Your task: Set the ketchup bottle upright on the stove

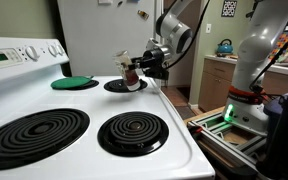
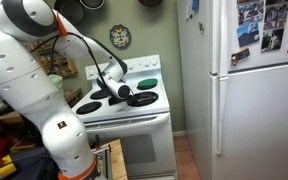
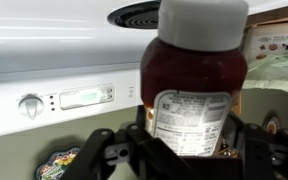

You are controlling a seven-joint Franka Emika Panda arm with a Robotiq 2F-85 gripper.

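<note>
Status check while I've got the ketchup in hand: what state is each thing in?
Bottle: gripped, cap on, at a front burner; cannot tell if it touches.
Gripper: shut on the bottle.
Green disc: lying flat on the stove.
Left burners: bare, coils dark.
Fridge: doors shut.
</note>
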